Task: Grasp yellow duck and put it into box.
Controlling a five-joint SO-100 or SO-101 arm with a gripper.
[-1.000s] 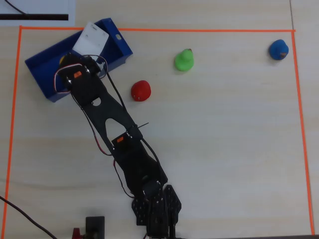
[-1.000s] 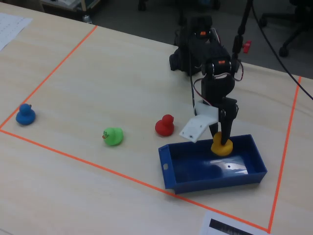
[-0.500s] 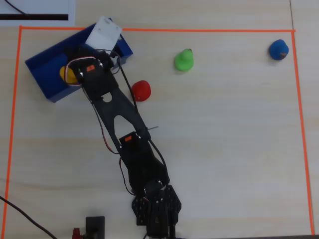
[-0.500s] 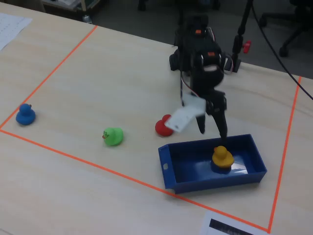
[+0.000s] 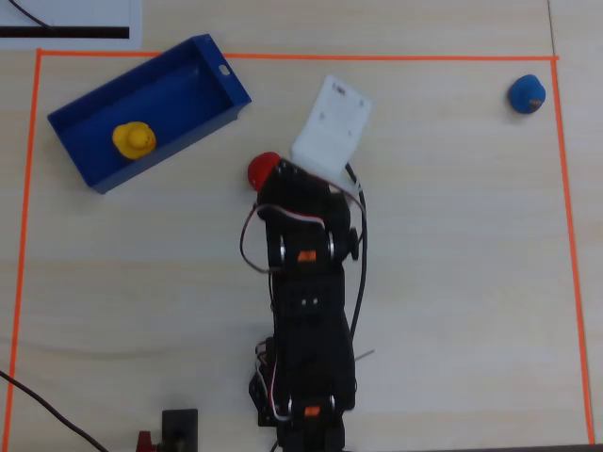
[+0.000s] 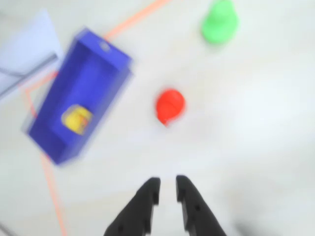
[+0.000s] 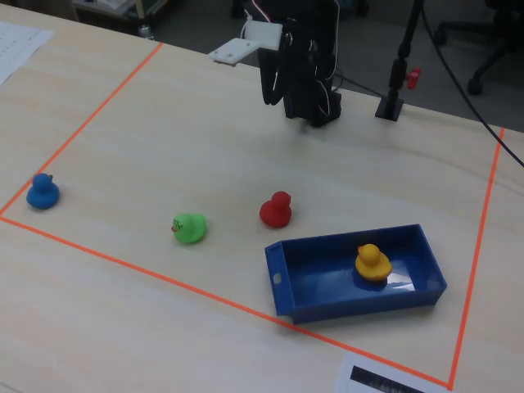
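Observation:
The yellow duck (image 5: 134, 139) sits upright inside the blue box (image 5: 209, 75) at the top left of the overhead view. In the fixed view the yellow duck (image 7: 372, 263) rests near the right end of the box (image 7: 282, 280). In the blurred wrist view the yellow duck (image 6: 76, 119) lies in the box (image 6: 101, 73), far from my gripper (image 6: 166, 186). My gripper's black fingers (image 6: 147, 194) stand a narrow gap apart with nothing between them. The arm (image 7: 303, 65) is folded back, high above the table and away from the box.
A red duck (image 7: 277, 210) stands just behind the left end of the box, a green duck (image 7: 190, 228) further left and a blue duck (image 7: 42, 191) by the orange tape border (image 7: 106, 90). A black stand with a red clamp (image 7: 401, 74) is behind the arm.
The gripper let go of the yellow duck in the box, then the arm lifted and swung back toward its base. The duck stays in the box.

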